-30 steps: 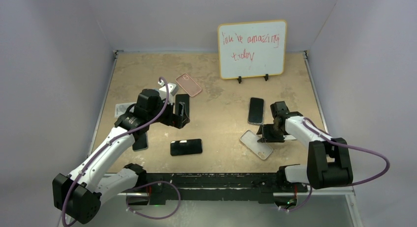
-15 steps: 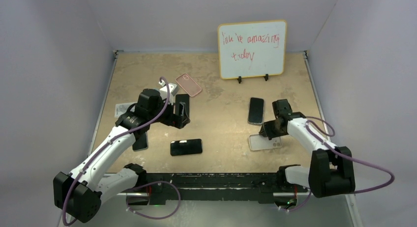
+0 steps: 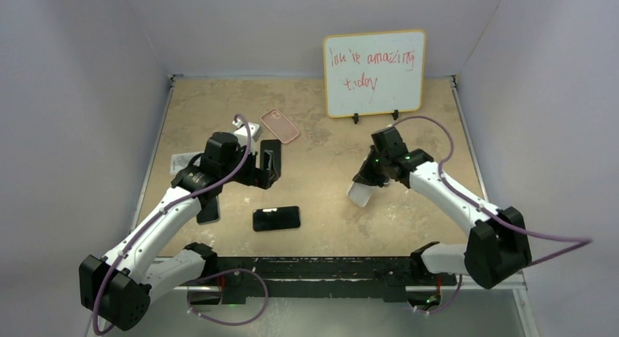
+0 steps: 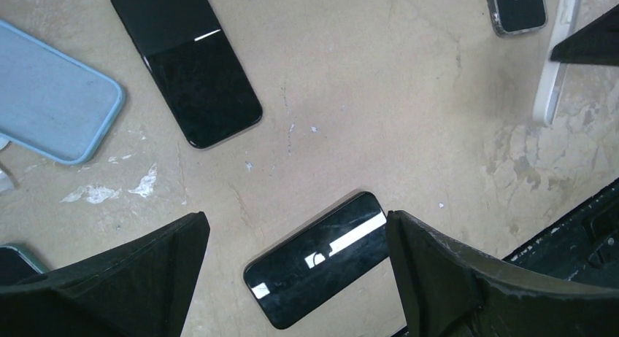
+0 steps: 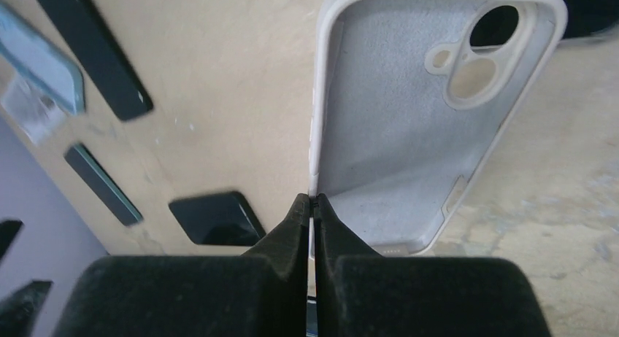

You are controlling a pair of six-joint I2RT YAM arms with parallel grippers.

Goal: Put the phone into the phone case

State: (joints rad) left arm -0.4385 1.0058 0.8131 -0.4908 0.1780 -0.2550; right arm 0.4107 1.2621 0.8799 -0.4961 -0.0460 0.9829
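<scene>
The place is a robotics lab test cell. Plain pale walls (image 3: 80, 96) box in a scuffed tan tabletop (image 3: 321, 169) on three sides. The left arm (image 3: 157, 224) and right arm (image 3: 449, 195) are bolted to a black rail (image 3: 321, 267) at the near edge and trail purple cables (image 3: 425, 117). A small whiteboard (image 3: 374, 72) at the back carries red handwriting, possibly "you're amazing today". A black phone (image 3: 277, 218), a pink case (image 3: 280, 125) and a light blue case (image 4: 51, 96) lie about like sample props.

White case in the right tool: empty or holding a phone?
Empty: the white case shows bare grey lining and open camera cutout, right tool pinching its rim.
</scene>
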